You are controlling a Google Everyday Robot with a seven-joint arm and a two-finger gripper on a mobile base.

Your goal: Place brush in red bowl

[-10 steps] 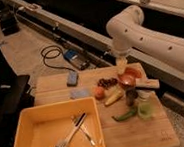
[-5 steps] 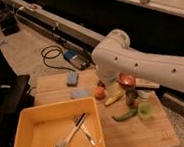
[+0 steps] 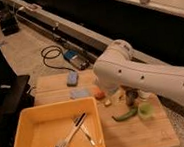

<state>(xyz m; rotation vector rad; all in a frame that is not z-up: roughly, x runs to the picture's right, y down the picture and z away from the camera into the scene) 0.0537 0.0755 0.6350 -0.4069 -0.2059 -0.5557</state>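
Brush [image 3: 72, 134] is lying in the yellow tray [image 3: 59, 107], lower left of frame. Its black bristle head points toward the tray's near-left corner. The pale handle runs diagonally up to the right, with the dark tip toward the tray's far-right corner. Silver fork [image 3: 88, 136] is in the same tray, crossing the brush handle in an X. They look to be touching at the crossing.

The tray sits on the left end of the wooden bench [image 3: 138, 135].

White arm [image 3: 136, 77] fills centre right. Its big joint bulges at frame centre and the link runs off the right edge. The end effector is hidden from where I stand, behind that arm over the right half of the bench. Its jaws stand apart. It is well apart from the brush.

Red bowl: can't see it, the arm blocks that part of the bench.

Other stuff on the bench:
- Blue sponge [image 3: 72, 79] at the far edge.
- Paler blue pad [image 3: 79, 93] just in front of the sponge, beside the tray's far rim.
- Small orange round item [image 3: 99, 93] at the arm's lower edge.
- Green pepper [image 3: 125, 116] lying flat, right of the tray.
- Light green cup [image 3: 145, 110] upright, just beside the pepper.
- Small dark object [image 3: 130, 97] just above those two, partly under the arm. Can't ID it.

On the floor behind the bench are a coiled black cable [image 3: 53, 55] and a blue box [image 3: 73, 56]. Both are near a long rail [image 3: 44, 23] running diagonally from upper left.
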